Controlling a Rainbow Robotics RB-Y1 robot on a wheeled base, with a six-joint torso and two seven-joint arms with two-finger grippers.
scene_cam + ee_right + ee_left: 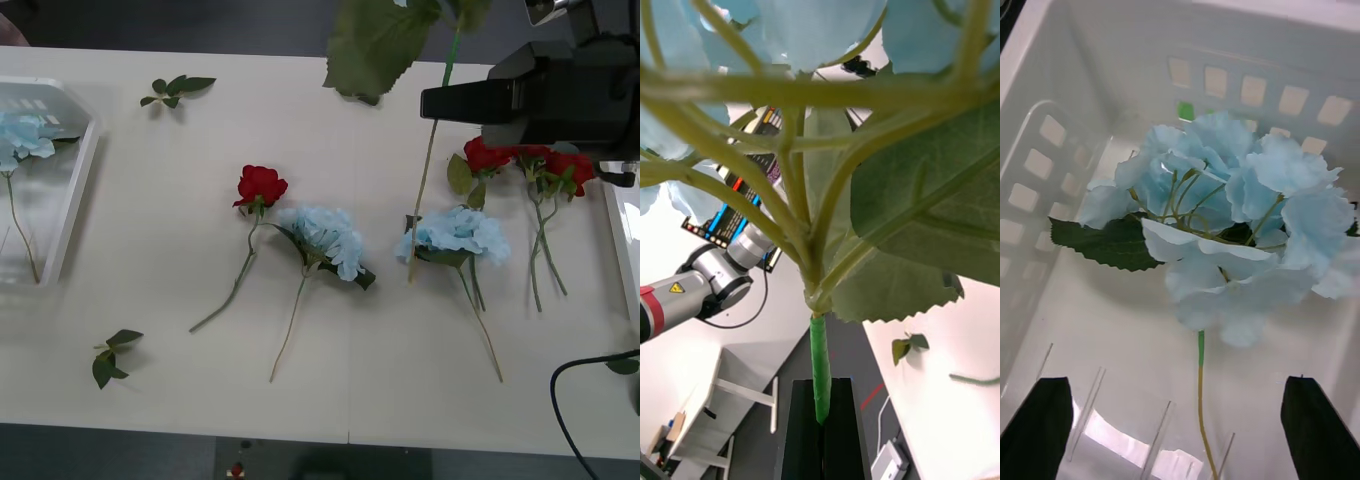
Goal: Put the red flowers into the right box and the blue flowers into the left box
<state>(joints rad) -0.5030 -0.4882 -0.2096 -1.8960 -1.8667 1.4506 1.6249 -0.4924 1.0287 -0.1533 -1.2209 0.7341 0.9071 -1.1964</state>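
The table (200, 400) has a pale cream top with a thin seam running from its near edge toward the middle. Beyond its far edge the floor (200, 25) is dark grey. In the right wrist view, a white wall (685, 172) stands behind, with a white shelf frame (730, 390) on dark floor.

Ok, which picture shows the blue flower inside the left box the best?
The left wrist view: the blue flower's bloom sits large, ahead of the left gripper's open fingers, inside the left box. The front view catches it small at the edge. The right wrist view shows a different blue flower, held.
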